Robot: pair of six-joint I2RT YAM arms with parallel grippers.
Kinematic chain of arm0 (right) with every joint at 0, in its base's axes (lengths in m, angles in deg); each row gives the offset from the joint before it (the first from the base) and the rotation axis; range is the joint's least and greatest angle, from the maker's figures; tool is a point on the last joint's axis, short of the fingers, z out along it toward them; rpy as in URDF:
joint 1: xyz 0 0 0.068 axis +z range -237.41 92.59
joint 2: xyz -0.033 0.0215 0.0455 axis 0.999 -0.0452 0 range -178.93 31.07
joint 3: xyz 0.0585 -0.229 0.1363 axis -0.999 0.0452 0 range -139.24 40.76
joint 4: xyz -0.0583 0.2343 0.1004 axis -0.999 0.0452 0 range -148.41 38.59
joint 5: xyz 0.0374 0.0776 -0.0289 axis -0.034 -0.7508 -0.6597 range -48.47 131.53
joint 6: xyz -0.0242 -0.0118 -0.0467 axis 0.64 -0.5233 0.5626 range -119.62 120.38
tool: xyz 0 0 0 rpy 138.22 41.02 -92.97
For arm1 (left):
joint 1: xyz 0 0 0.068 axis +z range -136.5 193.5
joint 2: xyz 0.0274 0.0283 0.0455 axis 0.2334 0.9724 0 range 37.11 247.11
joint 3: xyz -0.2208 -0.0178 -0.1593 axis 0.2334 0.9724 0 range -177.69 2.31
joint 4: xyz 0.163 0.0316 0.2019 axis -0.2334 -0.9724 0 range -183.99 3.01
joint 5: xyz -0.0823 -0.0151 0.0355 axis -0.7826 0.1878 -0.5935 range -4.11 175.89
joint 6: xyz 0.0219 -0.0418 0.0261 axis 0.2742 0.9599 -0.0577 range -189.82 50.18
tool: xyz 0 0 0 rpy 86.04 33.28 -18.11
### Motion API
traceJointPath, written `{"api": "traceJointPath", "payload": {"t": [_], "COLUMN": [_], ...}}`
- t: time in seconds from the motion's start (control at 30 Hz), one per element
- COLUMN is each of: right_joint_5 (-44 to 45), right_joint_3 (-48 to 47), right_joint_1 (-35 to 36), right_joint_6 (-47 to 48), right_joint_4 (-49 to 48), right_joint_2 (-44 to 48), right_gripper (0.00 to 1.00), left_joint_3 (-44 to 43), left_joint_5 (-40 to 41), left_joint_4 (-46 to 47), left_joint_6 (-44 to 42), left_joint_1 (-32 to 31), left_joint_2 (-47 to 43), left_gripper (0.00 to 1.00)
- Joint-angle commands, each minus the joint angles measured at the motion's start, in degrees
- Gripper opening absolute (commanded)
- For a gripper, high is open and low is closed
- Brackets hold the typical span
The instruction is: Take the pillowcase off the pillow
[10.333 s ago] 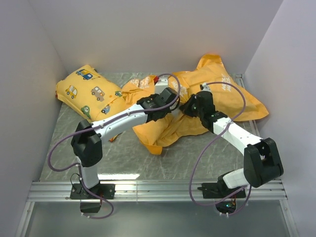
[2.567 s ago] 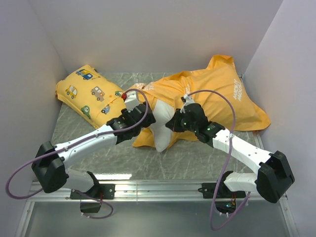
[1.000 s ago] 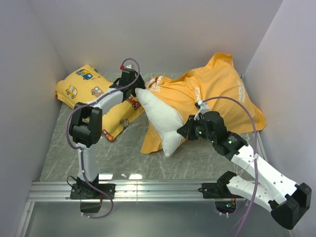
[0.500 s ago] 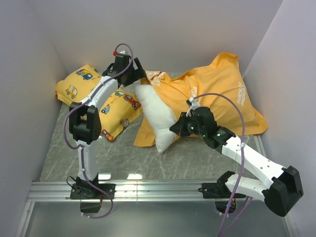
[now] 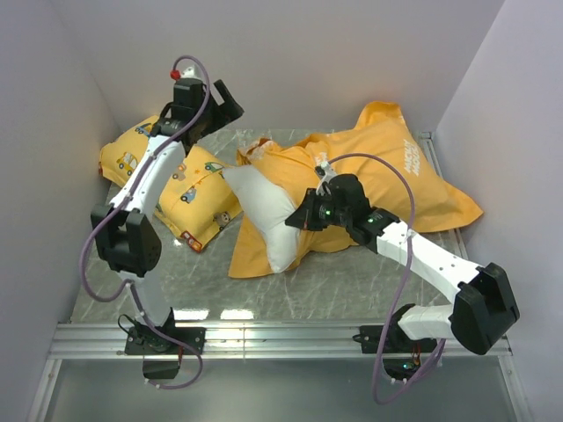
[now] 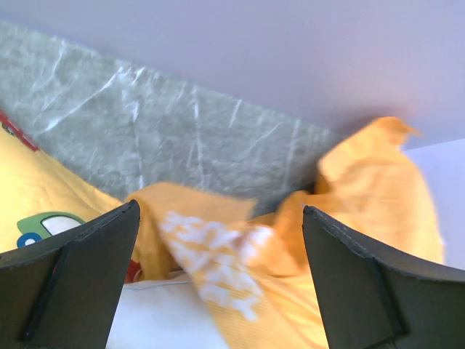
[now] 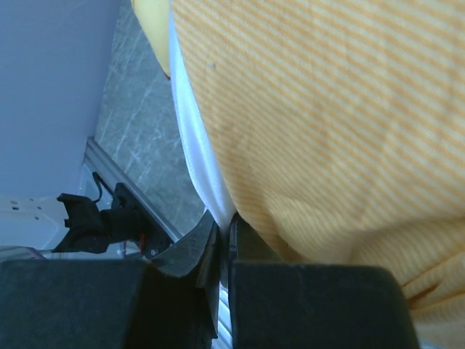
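The orange pillowcase [image 5: 387,167] sprawls across centre and right, the white pillow [image 5: 264,215] poking from its left end. Your right claw [image 5: 299,220] is clamped on the pillow's edge; your left claw [image 5: 226,103], upper left, gapes empty. With nothing holding the pillowcase, pulling may drag both along.

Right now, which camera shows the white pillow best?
The top external view: the pillow's exposed white end sticks out of the orange pillowcase in plain sight. The left wrist view catches only a white patch at its bottom edge. The right wrist view shows a thin white strip beside orange fabric.
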Motion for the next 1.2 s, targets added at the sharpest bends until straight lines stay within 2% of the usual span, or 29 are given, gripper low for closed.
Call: {"api": "traceJointPath", "payload": {"t": [0.0,0.1,0.33,0.47,0.6,0.67,0.83,0.9,1.0,1.17], "right_joint_5": [-6.0,-8.02,-10.31,-10.57,-10.84,-11.1,-12.07,-12.33,-12.07,-11.11], "right_joint_3": [-4.46,-5.16,-10.07,-12.28,-13.77,-14.65,-15.09,-15.0,-15.09,-14.83], "right_joint_1": [-0.76,-2.08,-5.07,-5.6,-5.6,-5.6,-5.51,-5.34,-5.16,-3.58], "right_joint_6": [-2.36,-3.41,-5.26,-5.7,-6.4,-6.93,-7.72,-8.16,-7.99,-7.46], "right_joint_4": [-5.65,-6.8,-7.07,-8.74,-9.7,-9.97,-10.76,-11.11,-10.59,-9.89], "right_joint_2": [-0.18,-1.14,-4.04,-5.27,-6.33,-7.2,-7.74,-7.74,-7.65,-7.12], "right_gripper": [0.0,0.0,0.0,0.0,0.0,0.0,0.0,0.0,0.0,0.0], "left_joint_3": [2.71,11.4,36.86,47.88,59.12,61.43,68.02,69.34,72.93,74.79], "left_joint_5": [-1.92,-3.69,8.06,14.31,12.58,11.87,11.09,9.07,6.69,9.23], "left_joint_4": [2.98,7.19,10.01,10.19,16.93,20.37,32.23,35.74,46.02,55.86], "left_joint_6": [-0.12,1.9,7.88,16.46,22.82,24.13,27.3,28.01,29.41,30.38], "left_joint_1": [0.09,-0.78,-9.21,-17.28,-21.78,-24.5,-27.51,-27.59,-28.29,-29.0], "left_joint_2": [-4.6,-11.18,-28.41,-38.07,-43.54,-45.82,-46.19,-43.99,-41.0,-35.55], "left_gripper": [0.99,0.99,0.99,0.99,0.99,0.99,0.99,0.99,0.99,0.99]}}
